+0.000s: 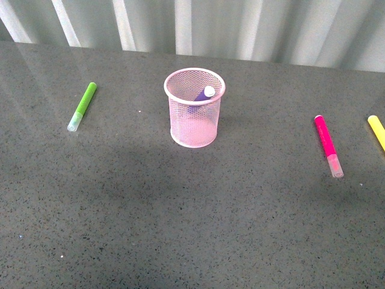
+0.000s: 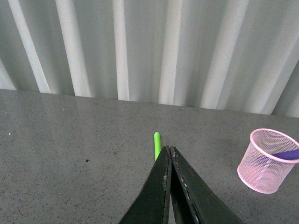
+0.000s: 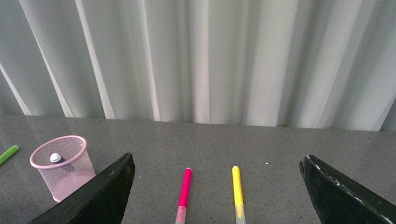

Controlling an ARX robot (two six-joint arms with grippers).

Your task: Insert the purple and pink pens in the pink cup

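Observation:
The pink cup (image 1: 194, 108) stands upright at the table's middle back. The purple pen (image 1: 203, 95) stands inside it, leaning on the rim. The pink pen (image 1: 327, 144) lies flat on the table at the right, clear cap toward me. Neither arm shows in the front view. In the left wrist view my left gripper (image 2: 168, 150) is shut and empty above the table, with the cup (image 2: 266, 161) off to one side. In the right wrist view my right gripper (image 3: 217, 163) is open wide and empty, with the pink pen (image 3: 184, 193) between its jaws and the cup (image 3: 61, 167) beside them.
A lime green marker (image 1: 82, 105) lies at the table's left; its end shows just past my left fingertips (image 2: 157, 143). A yellow marker (image 1: 376, 130) lies at the right edge, next to the pink pen (image 3: 238, 192). A white corrugated wall (image 1: 192, 24) runs behind the grey table (image 1: 180, 229).

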